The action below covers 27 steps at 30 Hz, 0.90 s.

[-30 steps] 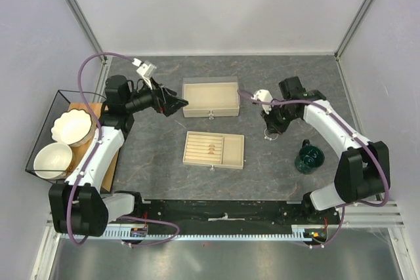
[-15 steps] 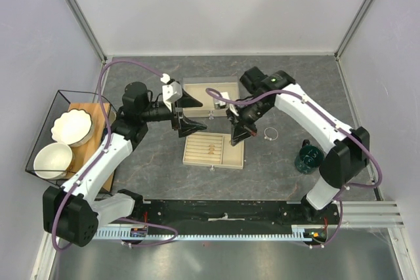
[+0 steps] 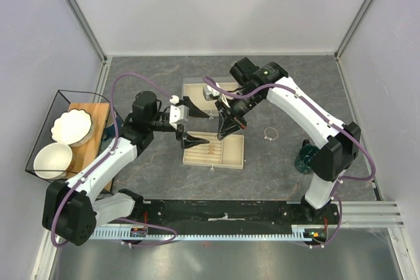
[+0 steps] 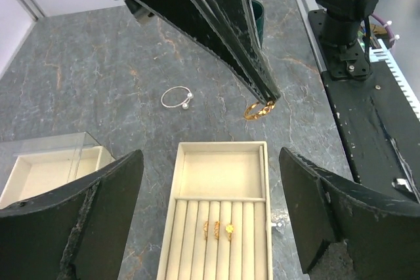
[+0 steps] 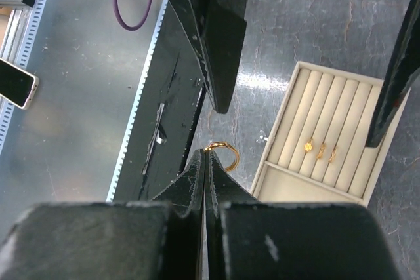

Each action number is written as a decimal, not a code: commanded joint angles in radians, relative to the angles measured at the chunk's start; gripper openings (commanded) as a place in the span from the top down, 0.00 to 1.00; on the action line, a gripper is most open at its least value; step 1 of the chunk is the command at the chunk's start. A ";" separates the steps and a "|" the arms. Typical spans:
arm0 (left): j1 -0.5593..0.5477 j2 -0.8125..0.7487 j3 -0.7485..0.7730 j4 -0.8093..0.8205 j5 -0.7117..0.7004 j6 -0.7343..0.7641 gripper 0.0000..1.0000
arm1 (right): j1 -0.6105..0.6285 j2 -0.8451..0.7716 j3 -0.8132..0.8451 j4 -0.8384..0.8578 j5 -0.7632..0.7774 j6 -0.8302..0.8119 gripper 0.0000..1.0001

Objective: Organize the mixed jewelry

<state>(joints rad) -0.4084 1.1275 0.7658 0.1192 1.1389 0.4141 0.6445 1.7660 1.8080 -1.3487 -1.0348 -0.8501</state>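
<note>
Gold ring (image 4: 260, 109) is pinched by its band in the clenched right gripper (image 3: 221, 134), mid-tabletop over the slotted tray's (image 4: 223, 145) far edge. Left gripper (image 3: 200, 128) gapes empty alongside. Ring looks featherlight, rigid and slick, so it's likely to twist or pop out; grip across the band.

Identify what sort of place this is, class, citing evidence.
Probably a robotics test cell: plain white enclosure walls, slotted metal mounting rail, staged beige slotted ring tray on grey marbled tabletop.

Gold ring (image 4: 260, 109) pinched in the right jaws
Three small gold pieces (image 4: 216, 229) in tray (image 4: 220, 172) slots, silver hoop (image 4: 176, 98) flat on counter (image 4: 98, 50).
</note>
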 commanded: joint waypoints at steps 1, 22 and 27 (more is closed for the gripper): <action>-0.009 0.002 -0.029 0.135 0.051 0.071 0.10 | 0.007 0.001 0.060 -0.109 -0.073 -0.021 0.99; -0.093 0.032 -0.046 0.244 0.056 -0.003 0.41 | 0.009 0.015 0.060 -0.110 -0.082 -0.010 0.99; -0.102 0.037 -0.045 0.244 0.053 -0.011 0.48 | 0.009 0.016 0.063 -0.109 -0.079 -0.006 0.99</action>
<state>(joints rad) -0.5018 1.1591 0.7242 0.3176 1.1805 0.4171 0.6491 1.7729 1.8320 -1.3495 -1.0657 -0.8421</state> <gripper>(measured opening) 0.535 0.007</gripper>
